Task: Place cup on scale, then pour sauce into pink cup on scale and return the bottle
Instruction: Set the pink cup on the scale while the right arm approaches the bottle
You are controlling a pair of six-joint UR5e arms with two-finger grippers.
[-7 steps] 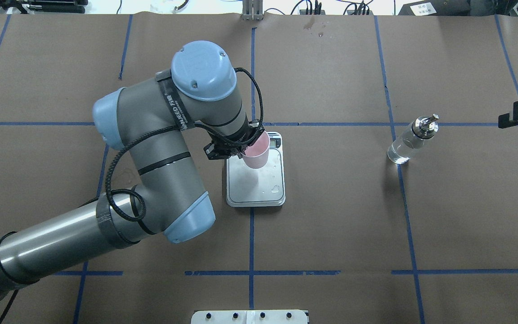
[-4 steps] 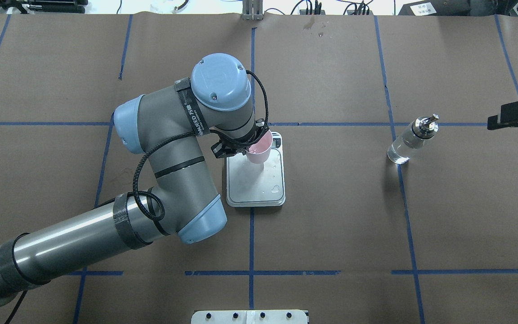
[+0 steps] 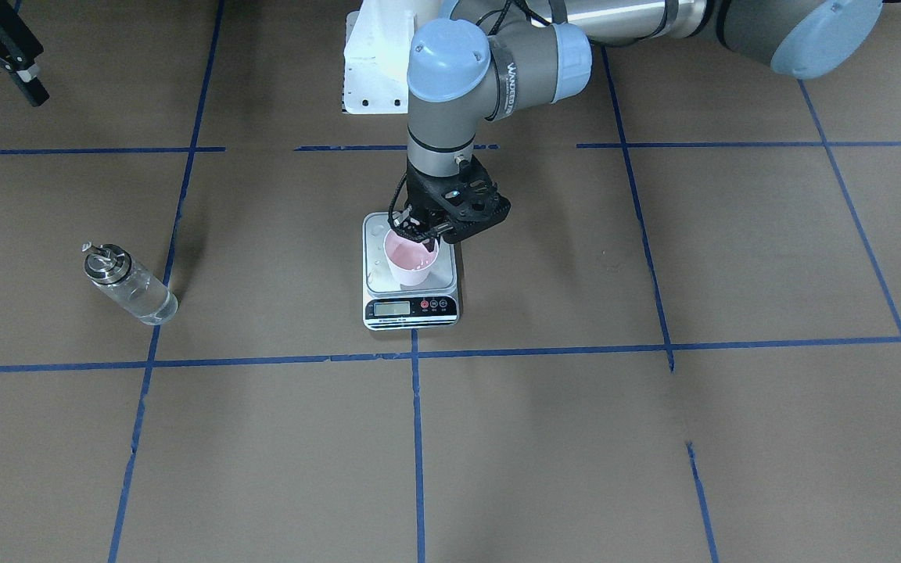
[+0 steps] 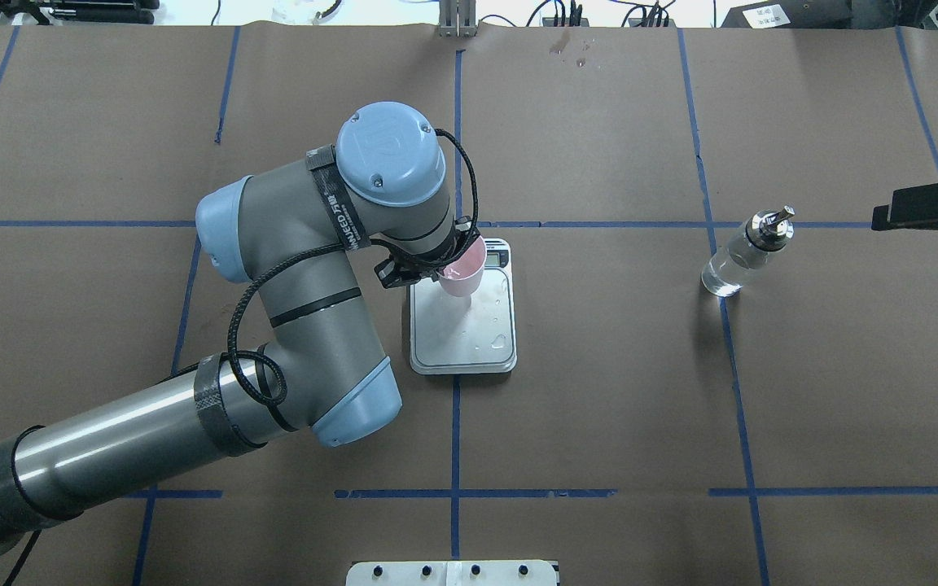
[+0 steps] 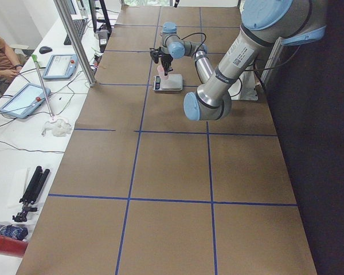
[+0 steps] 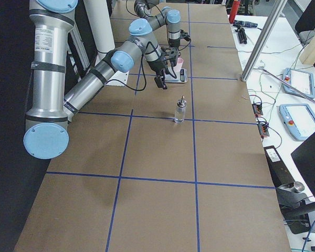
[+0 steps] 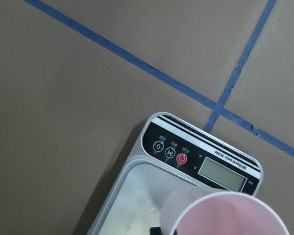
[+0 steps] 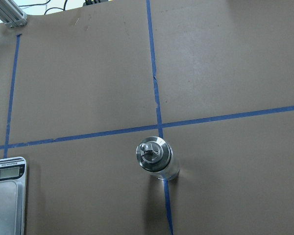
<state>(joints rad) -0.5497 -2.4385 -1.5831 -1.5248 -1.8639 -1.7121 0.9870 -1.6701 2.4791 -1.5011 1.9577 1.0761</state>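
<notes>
Pink cup (image 3: 411, 263) is held by its rim in the left gripper (image 3: 420, 234), with the scale (image 3: 411, 308) directly under it.

Bottle (image 4: 742, 256) well apart from scale (image 4: 469, 346); left arm (image 4: 306, 244) overhangs scale.

Robotics lab (tape-gridded table (image 4: 599, 391)), teach pendants (image 6: 303, 118) on side bench (image 5: 6, 157).

Pink cup (image 3: 411, 264), silver scale (image 4: 469, 346), blue-lined brown table (image 3: 576, 453).
</notes>
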